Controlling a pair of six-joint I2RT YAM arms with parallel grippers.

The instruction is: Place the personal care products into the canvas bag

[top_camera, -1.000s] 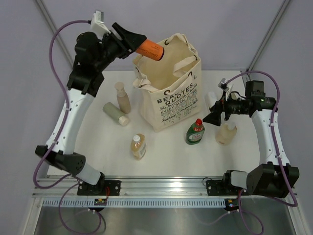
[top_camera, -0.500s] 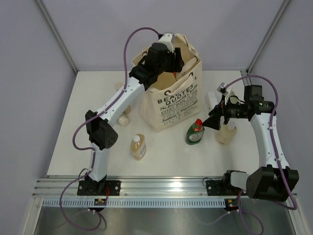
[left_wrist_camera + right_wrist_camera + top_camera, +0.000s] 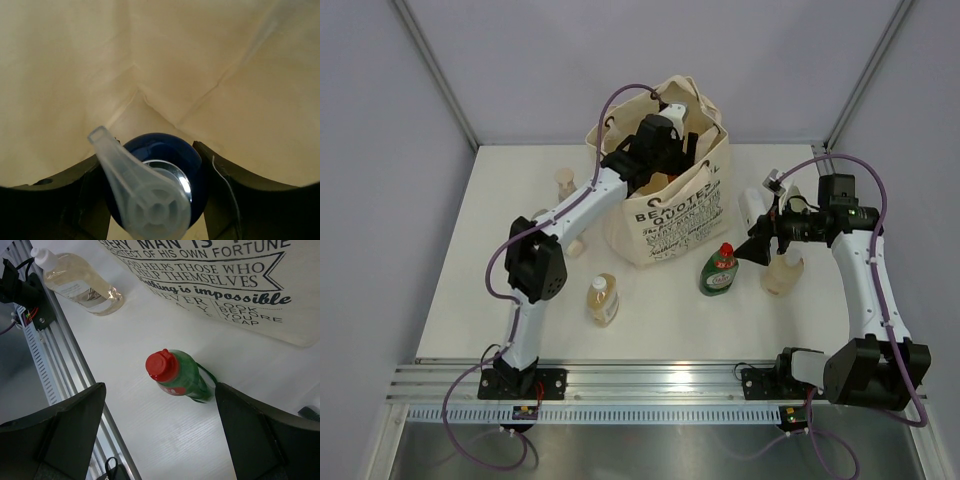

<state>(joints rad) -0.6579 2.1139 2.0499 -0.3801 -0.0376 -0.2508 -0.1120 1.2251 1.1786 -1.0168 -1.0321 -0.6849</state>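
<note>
Left gripper (image 3: pixel 150 156) deep inside the canvas bag (image 3: pixel 680 215), upper centre, is releasing the pump bottle (image 3: pixel 162 146) — presumably for a short drop. Right gripper (image 3: pixel 160 388) is spread wide over the green bottle (image 3: pixel 189 383) — likely next.

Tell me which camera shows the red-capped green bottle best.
Right wrist: the green bottle sits centred and close, red cap sharp. Top external shows the bottle small beside the canvas bag. Left wrist looks into the bag and misses it.

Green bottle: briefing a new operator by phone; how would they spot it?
Find the cream canvas bag with black lettering. Off its near right corner the green bottle stands upright. Unlike the amber bottle and cream bottle flanking it, it has a red cap.
</note>
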